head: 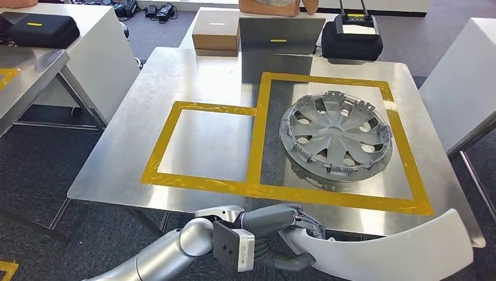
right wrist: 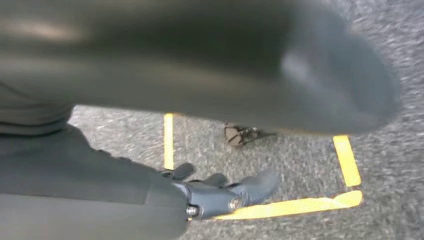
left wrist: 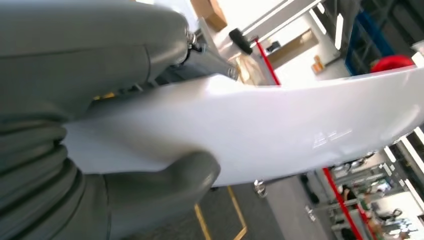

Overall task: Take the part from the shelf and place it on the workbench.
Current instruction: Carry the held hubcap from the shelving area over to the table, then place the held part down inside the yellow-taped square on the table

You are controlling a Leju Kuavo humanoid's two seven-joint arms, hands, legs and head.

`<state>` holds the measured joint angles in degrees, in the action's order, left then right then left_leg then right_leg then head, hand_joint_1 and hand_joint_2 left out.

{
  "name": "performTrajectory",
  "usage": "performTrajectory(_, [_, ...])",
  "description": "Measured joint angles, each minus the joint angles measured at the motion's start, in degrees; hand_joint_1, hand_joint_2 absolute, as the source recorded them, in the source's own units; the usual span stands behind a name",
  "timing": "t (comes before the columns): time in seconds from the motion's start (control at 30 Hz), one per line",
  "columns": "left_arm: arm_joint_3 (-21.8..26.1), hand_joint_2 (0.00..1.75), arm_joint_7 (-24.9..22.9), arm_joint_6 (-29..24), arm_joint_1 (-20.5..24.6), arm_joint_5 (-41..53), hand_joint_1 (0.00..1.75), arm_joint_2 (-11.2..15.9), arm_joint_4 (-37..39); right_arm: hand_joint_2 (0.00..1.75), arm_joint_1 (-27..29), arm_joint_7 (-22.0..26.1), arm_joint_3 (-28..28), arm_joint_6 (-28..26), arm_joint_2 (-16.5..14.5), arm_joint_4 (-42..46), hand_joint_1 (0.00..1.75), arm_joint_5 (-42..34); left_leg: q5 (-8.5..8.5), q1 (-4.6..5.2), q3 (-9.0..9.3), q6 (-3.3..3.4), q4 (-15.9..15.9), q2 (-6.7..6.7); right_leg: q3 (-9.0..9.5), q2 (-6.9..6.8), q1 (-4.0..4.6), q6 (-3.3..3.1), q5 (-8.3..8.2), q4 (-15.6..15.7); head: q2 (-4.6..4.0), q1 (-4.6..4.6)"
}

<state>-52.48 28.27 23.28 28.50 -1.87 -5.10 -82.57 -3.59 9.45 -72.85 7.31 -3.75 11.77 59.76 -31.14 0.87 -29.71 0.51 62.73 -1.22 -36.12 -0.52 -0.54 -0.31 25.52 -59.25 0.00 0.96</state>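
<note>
Left hand (head: 281,225) grasping one end of the white curved part (head: 386,249) at the workbench (head: 193,76) near edge — right hand (right wrist: 225,192) hanging, fingers spread, holding nothing

Three views around the workbench (head: 205,76)

Head looks down on it; left wrist sits close behind the white part (left wrist: 280,135); right wrist faces the floor (right wrist: 300,150).

My left arm reaches in from below, its left hand (head: 275,225) clamped on the white part (head: 386,249). My right hand (right wrist: 220,192) hangs, fingers (right wrist: 260,182) loosely apart.
</note>
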Motion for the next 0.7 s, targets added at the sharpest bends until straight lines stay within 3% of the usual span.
performTrajectory(0.07, [0.02,1.75,0.03,-0.26,-0.01,0.07,1.75,0.1,-0.14,0.0,-0.11,0.01,0.01,-0.03,-0.04,0.01,0.0,0.02,-0.75,-0.21,-3.88,-0.55,6.16,0.41,1.28,0.02,-0.15,-0.46,0.61,0.31,0.0,-0.34])
performTrajectory(0.13, [0.03,1.75,-0.04,-0.65,-0.19,0.24,1.75,0.34,-0.16,0.0,-0.18,-0.01,0.02,-0.03,-0.03,0.01,0.0,0.02,-3.85,-0.52,-8.54,-0.92,11.68,0.56,2.2,0.03,-0.17,-0.62,1.39,0.36,0.0,-0.53])
performTrajectory(0.17, [0.05,1.75,-0.07,-0.9,-0.31,0.32,1.75,0.48,-0.16,0.0,-0.16,0.0,0.02,-0.03,-0.03,0.01,0.0,0.03,-5.12,-0.62,-10.07,-1.08,12.64,0.6,2.7,0.04,-0.17,-0.62,1.86,0.36,0.0,-0.56])
performTrajectory(0.2, [0.09,1.75,-0.08,-1.21,-0.42,0.34,1.75,0.6,-0.17,0.0,-0.12,0.01,0.02,-0.03,-0.04,0.01,0.0,0.03,-5.05,-0.69,-10.74,-1.12,11.89,0.64,3.29,0.05,-0.17,-0.58,2.35,0.36,0.0,-0.59])
performTrajectory(0.23, [0.16,1.75,-0.08,-1.68,-0.51,0.43,1.75,0.71,-0.21,0.0,-0.09,0.03,0.02,-0.03,-0.07,0.01,0.0,0.04,-3.41,-0.72,-10.6,-1.09,9.58,0.69,3.94,0.05,-0.18,-0.51,2.85,0.35,0.0,-0.61])
performTrajectory(0.3, [0.55,1.75,-0.13,-3.35,-0.69,0.89,1.75,0.95,-0.39,0.0,-0.09,0.12,0.01,-0.03,-0.15,0.0,0.0,0.04,2.7,-0.68,-9.05,-0.66,2.22,0.91,5.09,0.07,-0.11,-0.22,3.86,0.22,0.0,-0.67])
performTrajectory(0.37, [1.18,1.75,-0.32,-5.73,-0.94,2.03,1.75,1.2,-0.62,0.0,-0.14,0.25,0.01,-0.04,-0.21,0.0,0.0,0.04,5.91,-0.56,-8.06,-0.15,-2.14,1.11,5.52,0.15,0.06,0.37,4.76,0.03,0.0,-0.7])
performTrajectory(0.4, [1.52,1.75,-0.42,-7.19,-1.12,3.04,1.75,1.33,-0.77,0.0,-0.16,0.3,0.0,-0.05,-0.23,0.0,0.0,0.03,6.22,-0.54,-7.94,0.01,-2.66,1.13,5.61,0.17,0.17,0.65,5.13,-0.08,0.0,-0.67])
performTrajectory(0.43, [1.84,1.75,-0.52,-8.84,-1.28,4.34,1.75,1.43,-1.0,0.0,-0.15,0.37,0.0,-0.07,-0.23,0.01,0.0,0.01,6.33,-0.55,-7.82,0.06,-2.57,1.09,5.65,0.18,0.21,0.54,5.32,-0.03,0.0,-0.63])
performTrajectory(0.53, [2.8,1.75,-0.98,-13.99,-1.55,8.63,1.75,1.73,-2.11,0.0,-0.16,0.61,0.0,-0.05,-0.27,0.01,0.0,-0.12,6.88,-0.54,-7.66,0.18,-2.81,0.91,6.0,0.14,0.26,-0.36,5.4,0.28,0.0,-0.5])
performTrajectory(0.7, [4.75,1.75,-0.26,-21.24,-2.59,16.7,1.75,3.88,-4.47,0.0,-0.26,0.7,0.0,0.1,-0.38,0.0,0.0,-0.02,6.31,-0.46,-7.44,0.91,-2.82,0.86,6.7,0.1,0.24,0.48,5.65,1.29,0.0,-0.37])
